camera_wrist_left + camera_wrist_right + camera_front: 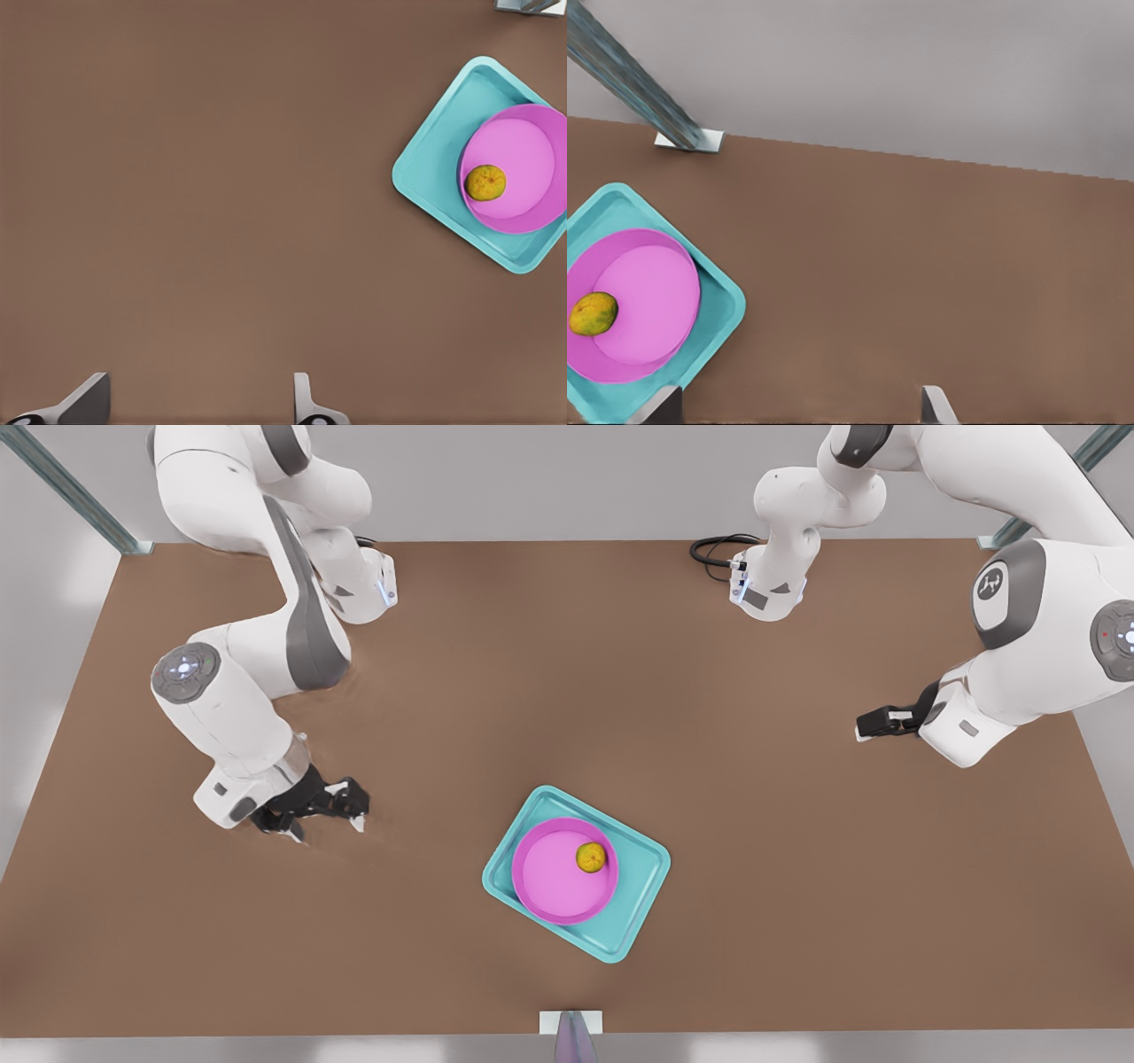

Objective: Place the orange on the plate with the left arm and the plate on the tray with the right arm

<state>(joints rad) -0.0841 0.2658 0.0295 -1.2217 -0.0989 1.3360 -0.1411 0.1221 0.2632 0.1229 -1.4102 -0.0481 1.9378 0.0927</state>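
Orange: there it is, the orange [591,856], sitting on the plate [554,881], close to the rim on the front view's right side, nothing gripping it.
Plate: pink, lying flat inside the tray [640,886], crowded toward the tray's end on the front view's left, where its rim reaches the tray's edge.
Tray: teal, turned at an angle on the desk [797,886], in the middle and nearer the lower edge of the front view; a bare strip of tray floor shows on the front view's right of the plate.
Left end effector: the left end effector [873,724] is on the front view's right, well apart from the tray. The left wrist view shows its fingers [306,403] spread and released over bare desk, with the tray, plate and orange off to one side.
Right end effector: the right end effector [328,819] is well above the desk on the front view's left, near the tray but not touching it. In the right wrist view its fingers [935,407] are spread wide, released, nothing between them.
Bracket: a small metal bracket [571,1023] with a post sits at the desk's edge nearest the tray.
Cable: a black cable [719,549] loops at the far edge.
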